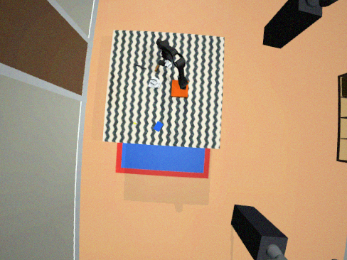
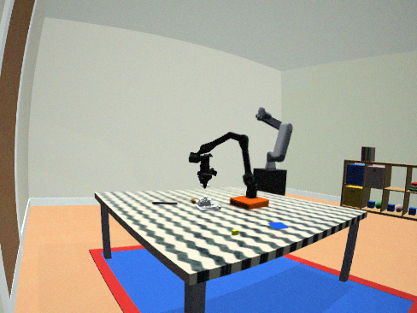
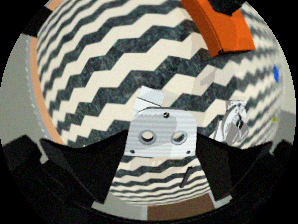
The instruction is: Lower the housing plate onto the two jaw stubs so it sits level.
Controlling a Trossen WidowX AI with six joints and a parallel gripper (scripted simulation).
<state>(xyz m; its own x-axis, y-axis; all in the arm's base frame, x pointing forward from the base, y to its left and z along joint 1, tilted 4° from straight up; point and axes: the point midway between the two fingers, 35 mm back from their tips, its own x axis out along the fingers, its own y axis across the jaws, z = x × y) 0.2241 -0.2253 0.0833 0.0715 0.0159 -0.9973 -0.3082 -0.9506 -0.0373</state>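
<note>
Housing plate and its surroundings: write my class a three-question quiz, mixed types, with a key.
1. True or false: the end effector grips the housing plate.
2. Multiple choice: what colour is the block under the arm's base? A) green B) orange C) purple
3. Fill in: the plate's two large round holes lie side by ____.

Key: 1 true; 2 B; 3 side.

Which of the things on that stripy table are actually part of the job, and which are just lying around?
Part of the job:
- silvery housing plate, held in the gripper
- silvery assembly, apparently carrying the jaws

Apparently just lying about:
- blue piece
- yellow block
- dark rod
</note>
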